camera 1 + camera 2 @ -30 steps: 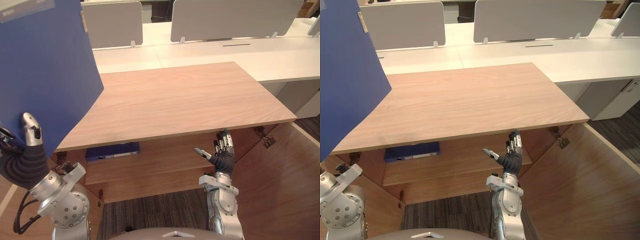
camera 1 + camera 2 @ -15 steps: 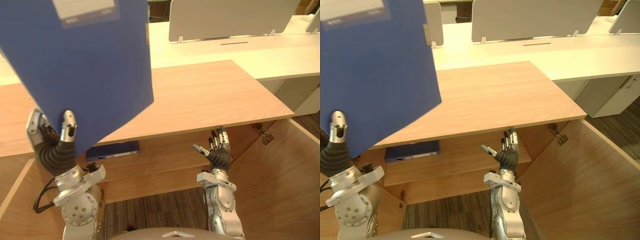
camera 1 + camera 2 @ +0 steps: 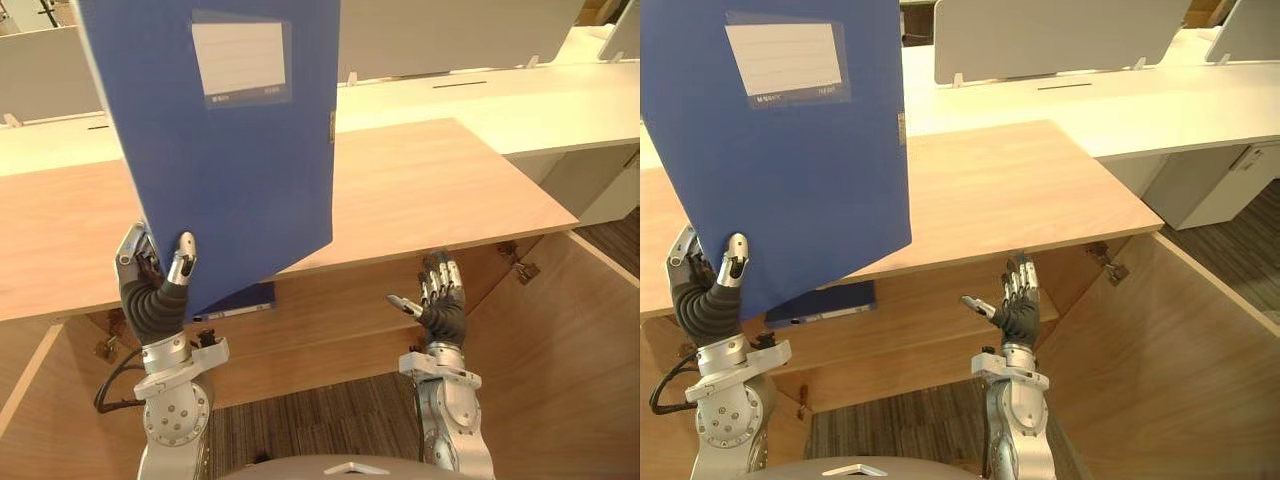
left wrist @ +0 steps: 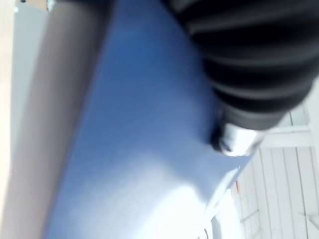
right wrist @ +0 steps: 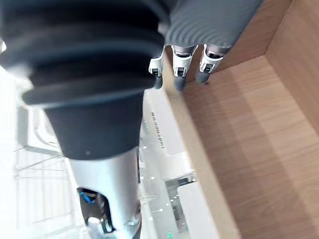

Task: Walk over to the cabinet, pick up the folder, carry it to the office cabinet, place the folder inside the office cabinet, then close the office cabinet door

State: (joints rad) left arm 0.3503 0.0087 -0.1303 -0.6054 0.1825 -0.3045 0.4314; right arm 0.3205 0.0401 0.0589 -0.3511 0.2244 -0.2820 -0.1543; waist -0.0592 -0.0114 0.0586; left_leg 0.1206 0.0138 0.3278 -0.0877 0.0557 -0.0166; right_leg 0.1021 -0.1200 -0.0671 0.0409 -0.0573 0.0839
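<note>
A large blue folder [image 3: 240, 150] with a white label stands upright in front of the wooden cabinet top [image 3: 420, 190]. My left hand [image 3: 150, 295] grips its lower left corner, thumb on the front face and fingers behind. The left wrist view shows the folder's blue surface [image 4: 134, 159] pressed against that hand. My right hand [image 3: 438, 300] is open, fingers straight and pointing up, just below the cabinet top's front edge at the open cabinet [image 3: 330, 320]. A second blue folder [image 3: 825, 302] lies flat on the shelf inside.
The cabinet's right door [image 3: 560, 360] stands swung open to my right, the left door [image 3: 30, 420] open at lower left. White desks [image 3: 480, 100] with grey divider panels [image 3: 1060, 35] stand behind the cabinet. Dark carpet [image 3: 310, 430] lies below.
The left hand has brought the folder rightward and lower, turning it more upright so its label faces me. The right hand has stayed near the cabinet's front edge.
</note>
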